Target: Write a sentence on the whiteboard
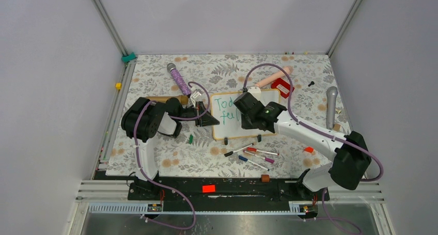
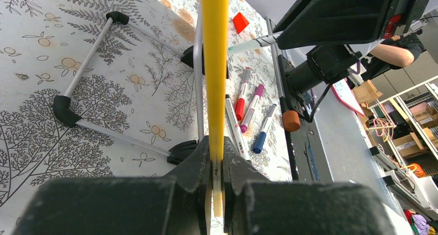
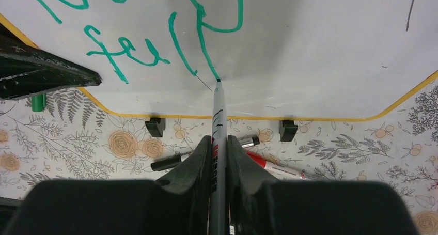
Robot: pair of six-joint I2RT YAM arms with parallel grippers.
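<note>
The whiteboard (image 1: 231, 131) stands mid-table on a wire stand on the floral mat, its frame yellow-tan. The sentence (image 1: 225, 108) is green writing, "Tod" over "ful" showing, the rest hidden under my right arm. My left gripper (image 1: 209, 120) is shut on the whiteboard's left edge; the left wrist view shows the yellow frame (image 2: 214, 64) pinched between its jaws (image 2: 217, 155). My right gripper (image 3: 219, 142) is shut on a grey green-ink marker (image 3: 218, 113). The marker's tip touches the board (image 3: 320, 54) at the foot of the last stroke of "full" (image 3: 150, 49).
Several loose markers (image 1: 253, 155) lie in front of the board, also in the left wrist view (image 2: 243, 98). A green cap (image 1: 190, 139), purple microphone (image 1: 178, 79), grey microphone (image 1: 331, 106), red object (image 1: 281, 87) and tan cylinder (image 1: 274, 78) surround it.
</note>
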